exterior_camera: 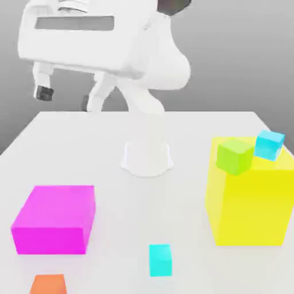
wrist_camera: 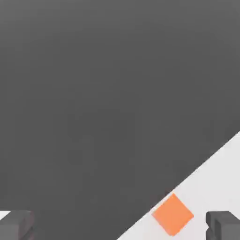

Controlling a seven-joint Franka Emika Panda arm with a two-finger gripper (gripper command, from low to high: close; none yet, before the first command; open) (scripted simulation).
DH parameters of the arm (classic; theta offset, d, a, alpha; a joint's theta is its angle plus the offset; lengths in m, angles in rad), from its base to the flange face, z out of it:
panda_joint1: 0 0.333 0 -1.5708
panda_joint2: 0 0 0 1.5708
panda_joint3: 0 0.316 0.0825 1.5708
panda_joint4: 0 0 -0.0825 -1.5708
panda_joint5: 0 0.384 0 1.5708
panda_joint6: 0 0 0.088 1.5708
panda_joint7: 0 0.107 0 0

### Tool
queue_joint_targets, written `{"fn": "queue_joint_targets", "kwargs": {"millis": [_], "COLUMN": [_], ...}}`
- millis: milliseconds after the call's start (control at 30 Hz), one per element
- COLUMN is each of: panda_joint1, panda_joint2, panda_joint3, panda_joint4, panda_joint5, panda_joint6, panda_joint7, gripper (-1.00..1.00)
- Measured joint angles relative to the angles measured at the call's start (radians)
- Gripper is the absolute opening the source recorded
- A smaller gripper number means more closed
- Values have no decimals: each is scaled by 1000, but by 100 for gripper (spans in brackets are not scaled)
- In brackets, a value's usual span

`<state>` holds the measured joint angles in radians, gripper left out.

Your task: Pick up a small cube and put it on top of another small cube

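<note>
Gripper (exterior_camera: 64, 97) was noted high above the table (exterior_camera: 103, 143), toward the far left of the exterior view, its two fingers spread wide with nothing between them; in the hand view both fingertips (wrist_camera: 16, 225) were seen far apart at the frame's edge, and the gap was bare. Small orange cube (exterior_camera: 48, 285) was recorded at the near left edge of the table, just in front of the large magenta block (exterior_camera: 54, 219), with part of it cut off by the exterior view's lower border. Turquoise cube (exterior_camera: 160, 259) was recorded to its right, well apart, on open table in front of the tall yellow block (exterior_camera: 250, 201). A lime-green cube (exterior_camera: 235, 155) and a bluer cyan cube (exterior_camera: 269, 144) were seen on top of the yellow block. Several risks were judged from this layout. The orange cube lay close to the table edge, as the hand view also showed (wrist_camera: 173, 214), so a misaligned descent could nudge it off. The magenta block stood just behind it, and a finger could be caught on that block if the approach drifted far. The wrong target could be chosen, since two cyan-toned cubes were present. Placement was judged delicate: the turquoise cube offered a small top, and an off-centre release could tip the orange cube off.
</note>
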<state>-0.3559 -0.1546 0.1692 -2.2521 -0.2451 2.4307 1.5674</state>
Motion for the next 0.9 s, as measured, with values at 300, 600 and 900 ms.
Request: {"fn": "queue_joint_targets", "kwargs": {"millis": [300, 600, 900], "panda_joint1": [-71, -112, -98], "panda_joint2": [308, 585, 699], "panda_joint3": [-34, -57, -77], "panda_joint4": [19, 38, 61], "panda_joint5": [-7, 141, 126], "panda_joint6": [84, 214, 303], "panda_joint7": [310, 469, 488], "gripper": [0, 0, -100]}}
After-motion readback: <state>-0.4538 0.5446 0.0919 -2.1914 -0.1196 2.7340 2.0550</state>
